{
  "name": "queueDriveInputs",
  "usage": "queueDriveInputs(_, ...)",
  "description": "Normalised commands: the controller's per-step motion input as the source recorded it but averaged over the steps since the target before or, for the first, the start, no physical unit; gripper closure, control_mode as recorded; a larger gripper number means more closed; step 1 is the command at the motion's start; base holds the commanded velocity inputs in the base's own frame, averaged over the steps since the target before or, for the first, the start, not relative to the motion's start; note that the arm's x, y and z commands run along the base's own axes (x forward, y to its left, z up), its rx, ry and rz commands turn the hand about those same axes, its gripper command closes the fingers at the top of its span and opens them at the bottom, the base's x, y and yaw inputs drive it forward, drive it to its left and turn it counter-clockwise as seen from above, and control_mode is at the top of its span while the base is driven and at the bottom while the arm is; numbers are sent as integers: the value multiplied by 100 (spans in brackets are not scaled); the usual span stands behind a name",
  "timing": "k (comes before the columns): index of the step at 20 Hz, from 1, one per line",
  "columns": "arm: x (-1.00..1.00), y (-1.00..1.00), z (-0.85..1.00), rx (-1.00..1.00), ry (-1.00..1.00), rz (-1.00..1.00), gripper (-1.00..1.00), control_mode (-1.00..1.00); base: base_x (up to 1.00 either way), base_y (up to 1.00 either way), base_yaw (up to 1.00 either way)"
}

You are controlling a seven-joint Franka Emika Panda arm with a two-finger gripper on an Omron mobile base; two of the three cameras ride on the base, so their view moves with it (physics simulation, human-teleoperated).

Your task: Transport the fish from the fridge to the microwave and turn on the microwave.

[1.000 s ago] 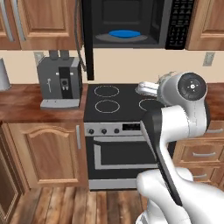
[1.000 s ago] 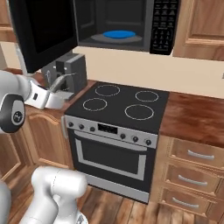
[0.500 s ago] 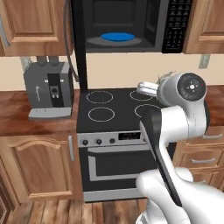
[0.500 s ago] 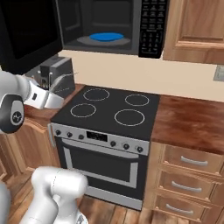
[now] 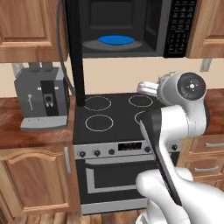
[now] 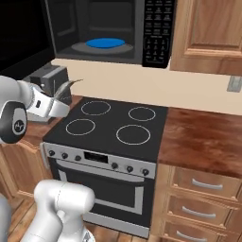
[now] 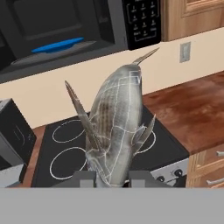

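Starting at your left in the left base view, you are looking at a grey coffee machine (image 5: 41, 98) sitting on the wooden counter (image 5: 26, 131), with the stove (image 5: 118, 118) just to its right. Above the stove the microwave (image 5: 131, 28) is standing with its door (image 5: 74, 48) swung open toward the left, and the blue plate (image 5: 116, 40) is lying bare inside the cavity. Further right, the keypad (image 5: 180, 26) is facing you.

You are carrying the fish (image 7: 116, 124): in the hand view the gripper (image 7: 113, 178) is pinching it narrowly at its lower end, the jaws nearly together on the body. The fish's long axis is running straight out along the gripper, its pointed end aiming up toward the microwave's lower edge, near the keypad side.

The relation that matters: the plate is sitting above and to the left of the fish's tip in the hand view, well apart from it. So you are likely needing to raise the hand and bring it leftward, keeping the fish lengthwise into the opening, clear of the open door at the left.

At the far right, wooden drawers (image 6: 203, 189) are lining the counter.
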Motion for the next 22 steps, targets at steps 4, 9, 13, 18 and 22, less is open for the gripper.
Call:
queueDriveInputs(4, 0, 0, 0, 0, 0, 0, 100, 100, 36, 12, 2)
queueDriveInputs(9, 0, 0, 0, 0, 0, 0, 100, 100, 42, 7, 0)
queueDriveInputs(13, 0, 0, 0, 0, 0, 0, 100, 100, 44, 18, 0)
queueDriveInputs(18, 0, 0, 0, 0, 0, 0, 100, 100, 38, 23, 0)
queueDriveInputs(22, 0, 0, 0, 0, 0, 0, 100, 100, 35, 29, 0)
